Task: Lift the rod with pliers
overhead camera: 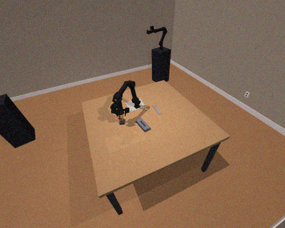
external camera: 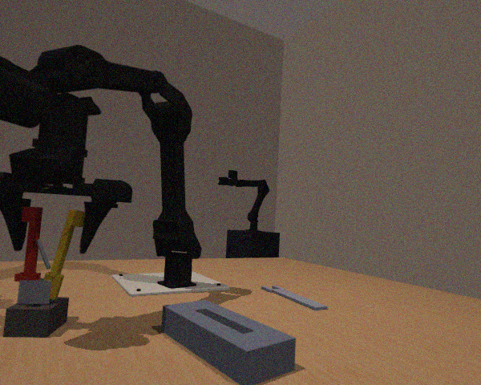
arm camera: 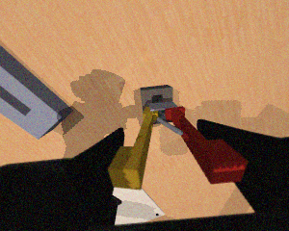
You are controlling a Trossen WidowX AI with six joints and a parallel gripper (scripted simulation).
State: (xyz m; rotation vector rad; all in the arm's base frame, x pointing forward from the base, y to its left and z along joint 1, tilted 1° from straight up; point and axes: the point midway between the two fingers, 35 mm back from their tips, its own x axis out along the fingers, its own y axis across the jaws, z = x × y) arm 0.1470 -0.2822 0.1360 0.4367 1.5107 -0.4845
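Observation:
The locking pliers stand upright in the dark holster (overhead camera: 121, 122) (external camera: 34, 321), jaws down, with a red handle (external camera: 31, 249) (arm camera: 195, 144) and a yellow handle (external camera: 63, 246) (arm camera: 144, 144) spread apart above it. A thin grey link shows between the handles. My gripper (external camera: 50, 250) (arm camera: 160, 127) is open and empty, pointing down, with one finger outside each handle; gaps show between the fingertips and the handles. The blue-grey channel block (overhead camera: 145, 128) (external camera: 228, 352) (arm camera: 40, 117) lies beside the holster, its narrow slot facing up. The rod inside cannot be made out.
A flat blue-grey strip with a forked end (overhead camera: 157, 109) (external camera: 299, 299) lies on the table beyond the block. The arm's white base plate (overhead camera: 131, 107) (external camera: 137, 285) (arm camera: 127, 196) is behind the holster. A second arm stands on a black pedestal (overhead camera: 160, 64) (external camera: 253, 244) past the table.

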